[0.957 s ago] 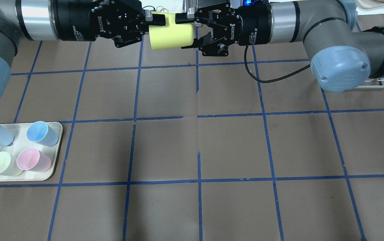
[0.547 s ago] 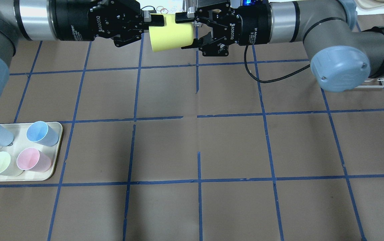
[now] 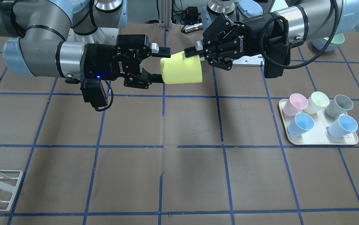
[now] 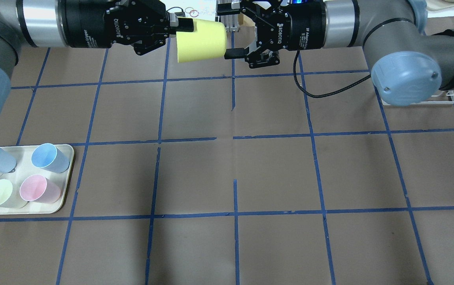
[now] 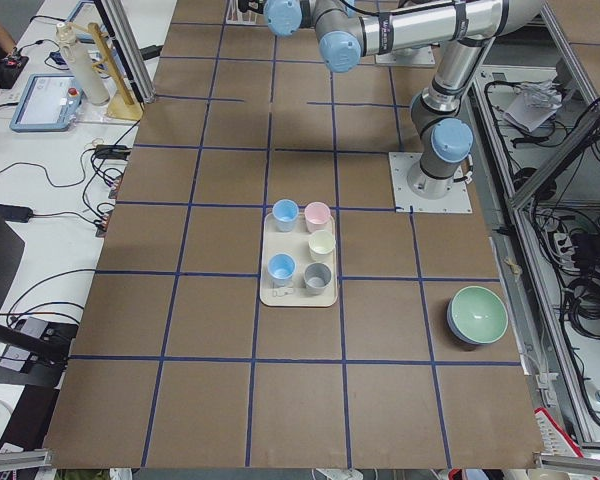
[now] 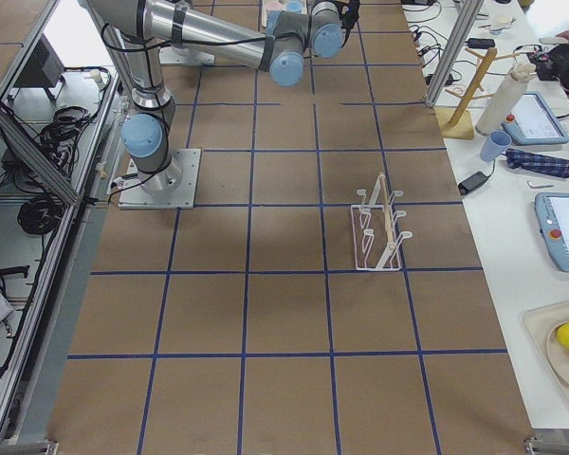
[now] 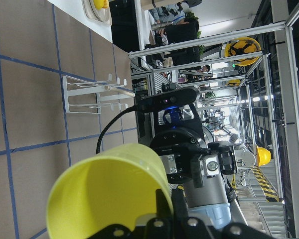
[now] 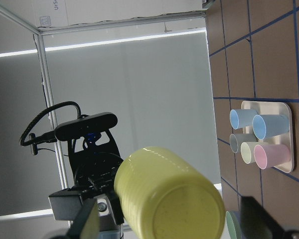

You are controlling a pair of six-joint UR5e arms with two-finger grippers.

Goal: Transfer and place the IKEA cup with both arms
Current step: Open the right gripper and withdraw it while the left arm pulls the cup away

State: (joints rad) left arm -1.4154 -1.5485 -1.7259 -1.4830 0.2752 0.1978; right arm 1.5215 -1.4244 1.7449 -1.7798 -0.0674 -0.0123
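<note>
Brown paper taped into blue squares covers the bench. In the air above it, between the two arms, we find the bright yellow tapered plastic tumbler lying on its side, with its mouth toward the left arm and its base toward the right.

The left gripper is pinched onto the rim wall. Its wrist view shows one finger outside the mouth and the other inside, and it alone carries the tumbler. The right gripper is spread wide, with a finger on either side of the base end, and we see no contact with the wall. We judge this to be the hand-over in mid-air.

The tumbler should be light and fairly stiff. It is smooth, though, and its taper could let it slip out of a squeeze, while the thin rim will flex. We would take it across the body a little back from the base, pads on opposite sides, and release the rim only once that hold is firm.

Well apart, toward the robot's left end of the bench, a cream tray carries five pastel cups.
</note>
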